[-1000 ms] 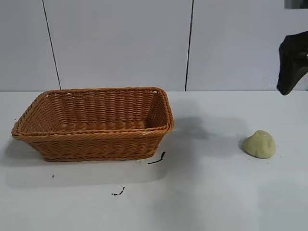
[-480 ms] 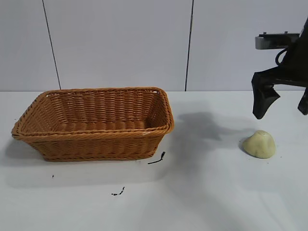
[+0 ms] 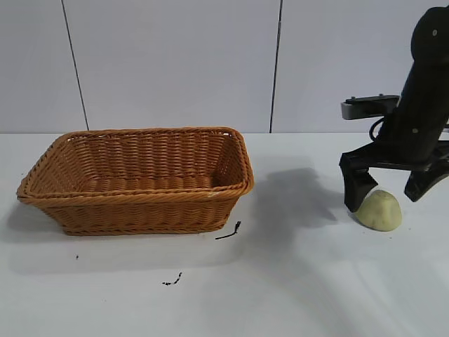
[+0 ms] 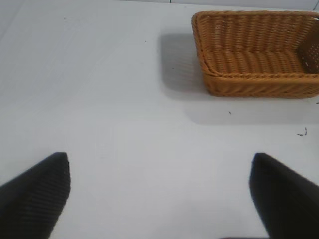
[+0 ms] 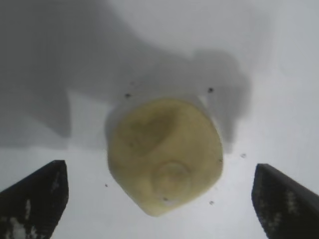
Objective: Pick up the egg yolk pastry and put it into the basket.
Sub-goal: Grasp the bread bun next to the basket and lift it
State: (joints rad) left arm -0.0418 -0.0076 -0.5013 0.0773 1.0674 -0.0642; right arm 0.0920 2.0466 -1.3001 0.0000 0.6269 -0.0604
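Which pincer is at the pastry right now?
The right pincer: it is open, a finger on each side of the pastry. The left pincer, also open, hangs over bare table away from the basket.

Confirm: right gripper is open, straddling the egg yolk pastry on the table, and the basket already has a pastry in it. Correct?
Not quite. The basket is empty in the exterior view; the only egg yolk pastry sits on the table. The rest holds: the right gripper is open, its fingers either side of the pastry, as the right wrist view shows.
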